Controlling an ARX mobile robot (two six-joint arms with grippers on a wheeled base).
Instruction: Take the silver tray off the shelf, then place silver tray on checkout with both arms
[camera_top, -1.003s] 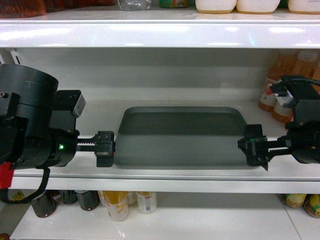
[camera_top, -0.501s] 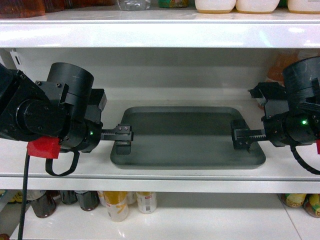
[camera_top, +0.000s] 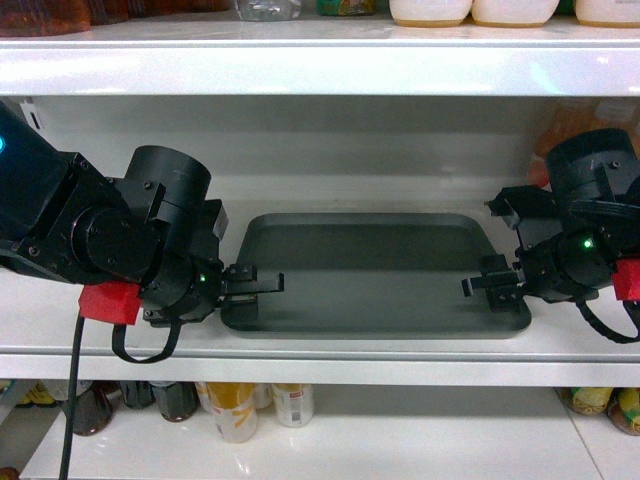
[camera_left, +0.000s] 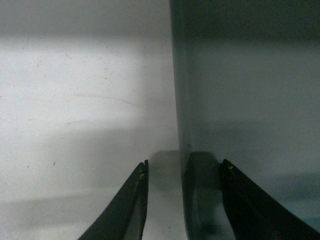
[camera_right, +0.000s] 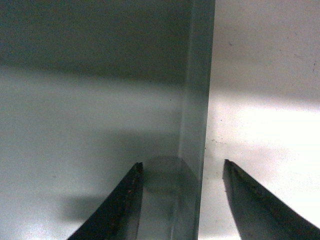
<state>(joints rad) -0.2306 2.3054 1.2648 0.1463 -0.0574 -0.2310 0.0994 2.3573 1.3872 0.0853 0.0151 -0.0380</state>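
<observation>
Silver tray (camera_top: 370, 275) lies flat on the shelf (camera_top: 300, 340), near its front edge, with left gripper (camera_top: 252, 281) at the tray's left rim and right gripper (camera_top: 492, 284) at its right rim, each straddling the rim, one finger inside, one outside.

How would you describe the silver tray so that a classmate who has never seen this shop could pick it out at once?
Find the glossy white shelf in the middle, below the top board of jars. The silver tray lies flat at its centre, between the left gripper and the right gripper. It is the only flat, dark grey, rimmed rectangle there; its neighbours are upright bottles.
</observation>
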